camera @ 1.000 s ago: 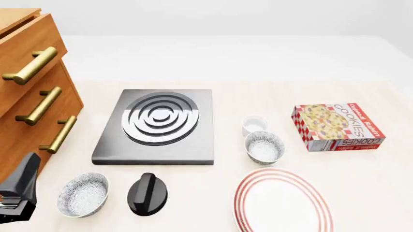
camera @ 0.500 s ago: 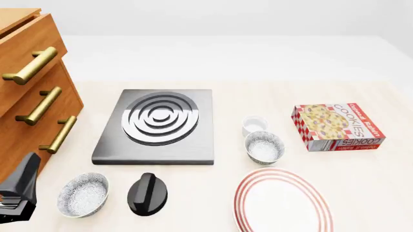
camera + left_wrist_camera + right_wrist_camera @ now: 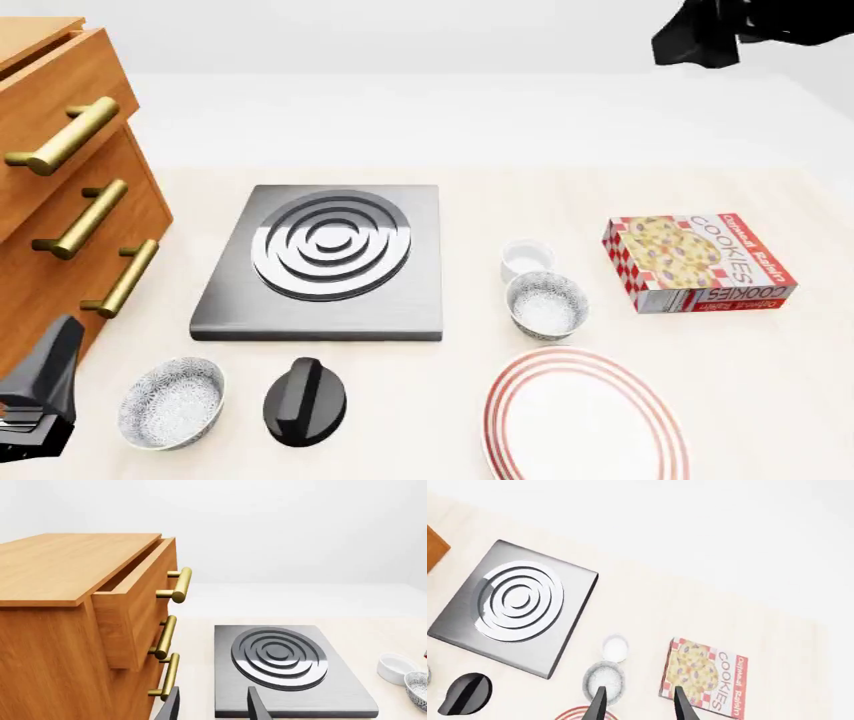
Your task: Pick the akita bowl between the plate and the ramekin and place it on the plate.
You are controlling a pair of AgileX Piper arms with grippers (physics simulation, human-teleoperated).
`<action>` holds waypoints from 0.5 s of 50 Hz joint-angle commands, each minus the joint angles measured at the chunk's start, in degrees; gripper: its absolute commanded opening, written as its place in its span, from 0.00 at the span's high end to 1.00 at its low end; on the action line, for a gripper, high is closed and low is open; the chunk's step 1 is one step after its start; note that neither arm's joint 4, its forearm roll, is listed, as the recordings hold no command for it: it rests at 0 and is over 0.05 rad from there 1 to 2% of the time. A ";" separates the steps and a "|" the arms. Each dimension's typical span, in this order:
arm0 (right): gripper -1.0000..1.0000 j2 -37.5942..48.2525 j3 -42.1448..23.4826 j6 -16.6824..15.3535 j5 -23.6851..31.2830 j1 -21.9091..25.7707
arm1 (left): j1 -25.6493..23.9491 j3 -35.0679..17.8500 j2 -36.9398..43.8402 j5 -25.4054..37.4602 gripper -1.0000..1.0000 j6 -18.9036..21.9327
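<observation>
Near edge of surface (image 3: 747,400): plate (image 3: 585,420), partly cut off by the frame. Just beyond it sits the akita bowl (image 3: 546,304), then the ramekin (image 3: 526,259); cookie box (image 3: 697,262) to their right, burner plate (image 3: 327,260) to their left. Right gripper (image 3: 637,700) high above bowl, jaws released, apart from it. Left gripper (image 3: 212,707) low beside drawers (image 3: 67,200); jaws apparently released, tips cropped.

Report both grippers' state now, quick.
Left gripper: jaws open, holding nothing, low beside the drawer cabinet.
Right gripper: jaws open, holding nothing, high above the akita bowl.
</observation>
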 commanded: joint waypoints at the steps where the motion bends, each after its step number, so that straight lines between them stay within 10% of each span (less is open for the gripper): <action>1: 0.00 3.58 3.47 3.31 1.01 2.41 | 0.00 0.00 0.00 0.00 0.00 0.00; 25: 0.00 9.41 11.87 10.97 -8.14 3.33 | 0.00 0.00 0.00 0.00 0.00 0.00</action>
